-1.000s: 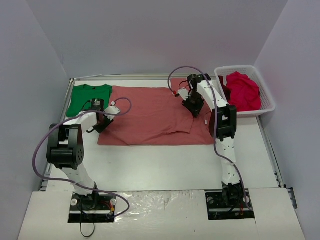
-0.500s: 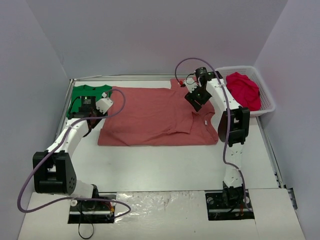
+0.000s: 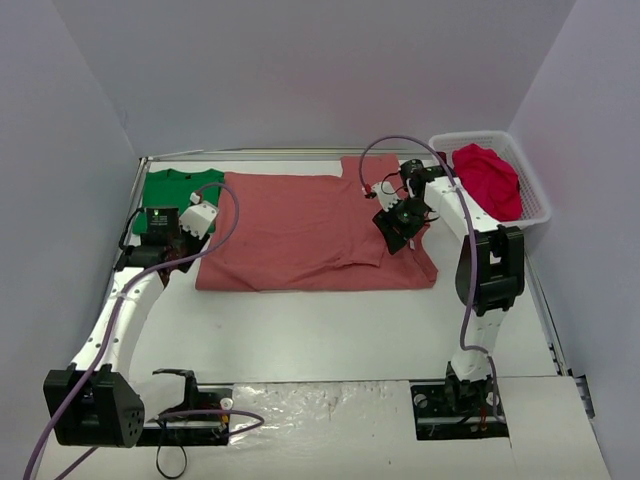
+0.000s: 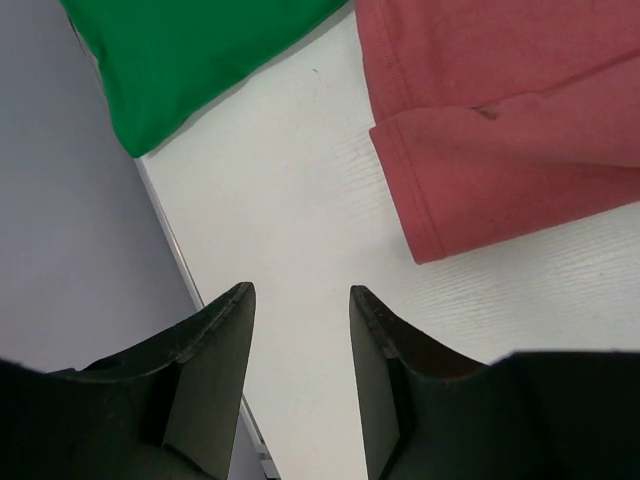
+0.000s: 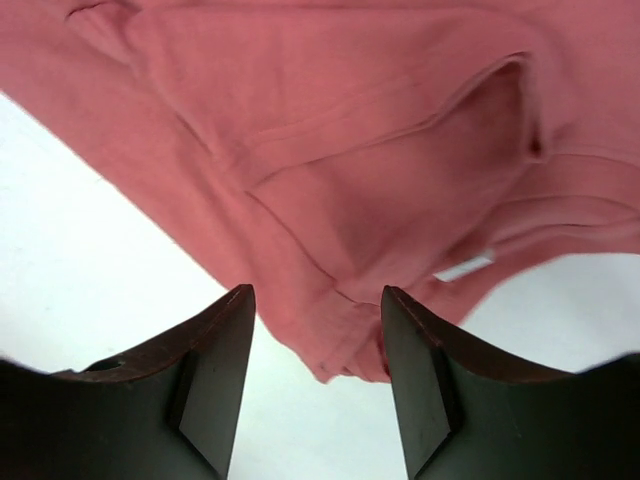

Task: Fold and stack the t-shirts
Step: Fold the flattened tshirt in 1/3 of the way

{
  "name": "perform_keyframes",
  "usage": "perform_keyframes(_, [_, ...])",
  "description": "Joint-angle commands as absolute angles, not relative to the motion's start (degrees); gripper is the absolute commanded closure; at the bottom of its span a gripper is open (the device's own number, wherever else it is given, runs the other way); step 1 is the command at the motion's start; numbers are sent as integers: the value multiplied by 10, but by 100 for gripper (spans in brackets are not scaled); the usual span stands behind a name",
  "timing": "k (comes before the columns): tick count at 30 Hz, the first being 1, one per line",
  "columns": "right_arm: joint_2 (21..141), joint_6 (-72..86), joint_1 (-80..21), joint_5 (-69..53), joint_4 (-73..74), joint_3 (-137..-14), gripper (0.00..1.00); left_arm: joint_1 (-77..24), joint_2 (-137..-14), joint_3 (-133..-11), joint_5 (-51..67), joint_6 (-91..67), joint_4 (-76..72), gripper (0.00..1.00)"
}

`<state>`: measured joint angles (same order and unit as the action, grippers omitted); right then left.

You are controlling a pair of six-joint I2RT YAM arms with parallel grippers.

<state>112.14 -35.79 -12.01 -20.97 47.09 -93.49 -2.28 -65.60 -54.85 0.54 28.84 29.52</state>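
left fingers point(image 4: 215, 365) part-open, empty, over the table point(image 4: 300, 200) — right fingers point(image 5: 418, 375) part-open, empty, above the salmon t-shirt point(image 5: 350, 120).

Findings on colour and pattern:

- Salmon-pink t-shirt point(image 3: 300, 230): dusty pink all over, plain, no print.
- Green t-shirt point(image 3: 172, 190): bright, plain.
- Crimson-magenta t-shirt point(image 3: 488, 180): plain.
- Basket point(image 3: 536, 195): white, open lattice pattern.
- Table point(image 3: 330, 330): white, with a faint grain.
- Left arm point(image 3: 120, 310) and right arm point(image 3: 465, 215): white shells, black joints.
- Gripper fingers point(image 4: 215, 370): black.
- Cables point(image 3: 400, 139): purple.
- Walls point(image 3: 300, 70): pale grey.
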Motion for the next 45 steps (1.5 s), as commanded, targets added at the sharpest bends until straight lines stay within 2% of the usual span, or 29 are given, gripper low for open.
perform_keyframes(1, [1120,-351,-104,-280,490,-915,52,-24,-643,-542,26,259,327,58])
perform_keyframes(15, [1228,-374,-87,-418,514,-933,57,-19,-617,-524,14,262,345,58])
perform_keyframes(41, [1284,-383,-94,-479,523,-979,58,-17,-632,-512,18,260,334,59])
perform_keyframes(45, [1287,-384,-100,-476,525,-983,67,-18,-633,-511,18,260,333,58])
